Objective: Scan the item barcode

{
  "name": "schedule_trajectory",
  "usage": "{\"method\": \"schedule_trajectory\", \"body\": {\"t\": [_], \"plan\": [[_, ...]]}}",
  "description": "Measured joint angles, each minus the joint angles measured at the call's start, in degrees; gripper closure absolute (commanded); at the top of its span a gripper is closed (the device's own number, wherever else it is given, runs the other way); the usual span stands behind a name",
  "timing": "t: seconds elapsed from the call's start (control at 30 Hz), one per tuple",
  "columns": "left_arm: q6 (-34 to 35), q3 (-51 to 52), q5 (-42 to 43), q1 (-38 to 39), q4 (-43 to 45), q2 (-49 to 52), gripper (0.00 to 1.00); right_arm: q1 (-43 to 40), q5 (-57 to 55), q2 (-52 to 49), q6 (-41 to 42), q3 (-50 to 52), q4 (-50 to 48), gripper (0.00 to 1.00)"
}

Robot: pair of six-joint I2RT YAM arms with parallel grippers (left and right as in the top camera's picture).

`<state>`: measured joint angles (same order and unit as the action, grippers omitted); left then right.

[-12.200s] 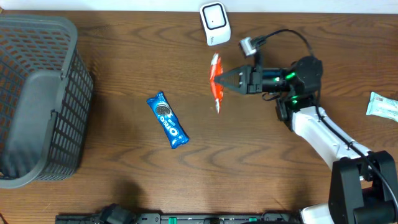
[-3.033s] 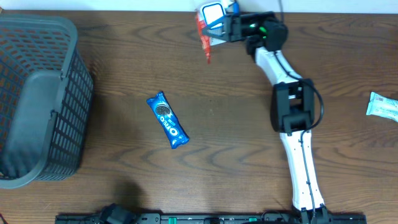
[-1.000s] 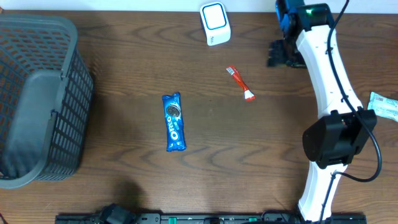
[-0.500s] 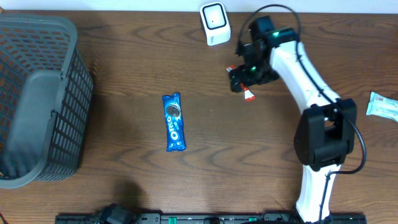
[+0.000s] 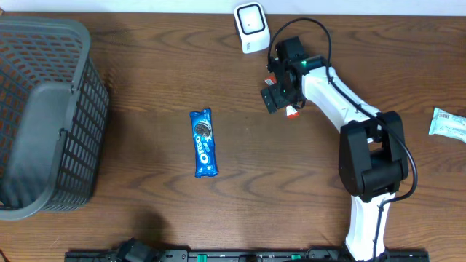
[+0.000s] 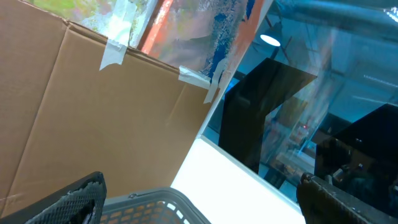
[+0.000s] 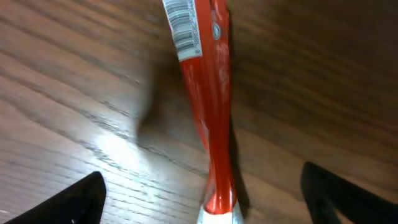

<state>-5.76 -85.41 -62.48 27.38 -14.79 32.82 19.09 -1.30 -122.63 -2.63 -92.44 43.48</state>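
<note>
A slim red packet [image 7: 211, 118] lies flat on the wooden table, with a white barcode label [image 7: 185, 28] at its far end. In the overhead view only its two ends show beside my right gripper [image 5: 275, 93]. In the right wrist view that gripper [image 7: 208, 202] hangs low over the packet. Its dark fingers stand wide apart on either side and touch nothing. The white scanner [image 5: 251, 27] stands at the table's back edge, just beyond the gripper. My left gripper [image 6: 205, 205] is open and empty above a basket rim [image 6: 161, 202].
A blue Oreo pack [image 5: 204, 143] lies in the middle of the table. A large grey mesh basket [image 5: 44, 116] fills the left side. A pale green and white packet [image 5: 448, 124] lies at the right edge. Cardboard shows behind in the left wrist view.
My right arm has come down, and now sits over the red packet. The packet has gone from my right gripper to the table, and the Oreo pack has turned a little.
</note>
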Motion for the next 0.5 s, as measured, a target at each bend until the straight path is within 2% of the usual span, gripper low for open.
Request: {"method": "schedule_trajectory", "body": {"t": [0.03,0.2,0.23,0.27,0.3,0.33,0.37,0.5], "plan": [[0.0,0.0,0.0,0.0,-0.02,0.0,0.02,0.0,-0.09,0.0,0.07,0.33,-0.87,0.18],[0.0,0.0,0.0,0.0,0.02,0.0,0.02,0.0,0.7,-0.04,0.61,3.32,-4.83,0.36],[0.0,0.0,0.0,0.0,0.0,0.0,0.02,0.0,0.85,-0.13,0.7,3.98,-5.07,0.42],[0.0,0.0,0.0,0.0,0.0,0.0,0.02,0.0,0.83,-0.35,0.83,4.59,-5.33,0.52],[0.0,0.0,0.0,0.0,0.0,0.0,0.02,0.0,0.76,-0.7,1.07,5.11,-5.42,0.69],[0.0,0.0,0.0,0.0,0.0,0.0,0.02,0.0,1.05,-0.76,1.53,5.25,-5.57,0.91],[0.0,0.0,0.0,0.0,0.0,0.0,0.02,-0.02,0.42,-0.76,1.86,5.25,-5.4,0.99],[0.0,0.0,0.0,0.0,0.0,0.0,0.02,-0.63,-1.05,-0.63,5.92,5.16,-2.93,0.99]]}}
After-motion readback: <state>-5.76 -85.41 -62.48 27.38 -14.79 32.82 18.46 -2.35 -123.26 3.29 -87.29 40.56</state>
